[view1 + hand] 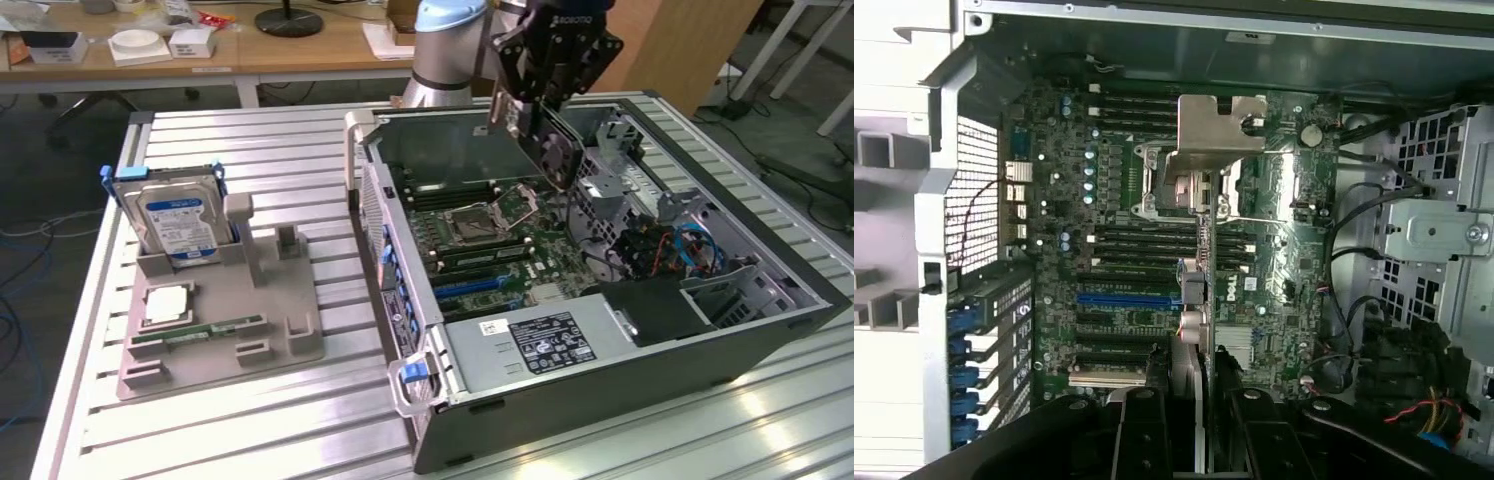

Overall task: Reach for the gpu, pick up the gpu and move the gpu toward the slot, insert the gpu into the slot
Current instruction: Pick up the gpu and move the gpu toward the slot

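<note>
Now gpu (554, 150) clamped between jaws, hanging edge-down above motherboard (494, 250) inside case (747, 340).

Under the claw (537, 105) the case (627, 390) is open and clear down to the board (1114, 250), apart from the gpu (561, 155) gripped in it, hanging over the socket (497, 212). Cables (674, 250) and a metal cage (1434, 225) crowd one side of the claw; the vented rear wall (969, 200) bounds the other.
</note>
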You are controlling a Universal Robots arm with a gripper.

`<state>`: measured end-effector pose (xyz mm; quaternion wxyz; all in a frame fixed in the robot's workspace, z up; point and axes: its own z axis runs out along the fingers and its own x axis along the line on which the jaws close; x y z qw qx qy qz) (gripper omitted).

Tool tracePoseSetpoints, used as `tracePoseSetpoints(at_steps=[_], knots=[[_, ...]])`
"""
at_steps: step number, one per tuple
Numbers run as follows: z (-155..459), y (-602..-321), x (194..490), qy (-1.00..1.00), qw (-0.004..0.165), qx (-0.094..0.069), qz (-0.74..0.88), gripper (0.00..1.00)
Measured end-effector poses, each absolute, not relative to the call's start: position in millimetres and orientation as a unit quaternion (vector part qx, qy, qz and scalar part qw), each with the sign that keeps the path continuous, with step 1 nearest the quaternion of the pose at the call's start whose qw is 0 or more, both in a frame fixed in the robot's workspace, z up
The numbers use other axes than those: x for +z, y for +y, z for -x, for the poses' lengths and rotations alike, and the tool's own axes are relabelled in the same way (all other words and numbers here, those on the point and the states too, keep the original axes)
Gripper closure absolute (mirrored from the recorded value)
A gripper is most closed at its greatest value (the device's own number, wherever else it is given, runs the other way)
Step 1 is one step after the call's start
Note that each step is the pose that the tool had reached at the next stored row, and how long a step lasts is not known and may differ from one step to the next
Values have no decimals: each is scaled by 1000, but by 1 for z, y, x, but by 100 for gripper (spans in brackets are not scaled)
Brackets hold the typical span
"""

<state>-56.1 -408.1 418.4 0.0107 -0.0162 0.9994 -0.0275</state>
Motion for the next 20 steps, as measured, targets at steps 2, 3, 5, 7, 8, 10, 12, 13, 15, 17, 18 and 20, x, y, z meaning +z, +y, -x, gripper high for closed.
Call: tracePoseSetpoints(at_steps=[2,3,5,7,8,10,12,13,15,17,18,20], knots=[[50,-408,418,999,11,-27,16,71],[47,-408,418,999,11,-27,16,71],[42,-408,417,999,11,-27,15,71],[40,-408,416,1000,11,-27,12,71],[39,-408,416,1000,11,-27,10,71],[37,-408,415,1000,10,-27,5,71],[36,-408,414,1000,10,-28,-2,71],[35,-408,414,1000,10,-28,-5,71],[32,-408,414,1000,10,-28,-7,71],[32,-408,414,1000,10,-28,-8,71],[32,-408,414,1000,10,-28,-8,71],[32,-408,414,1000,10,-28,-8,71]])
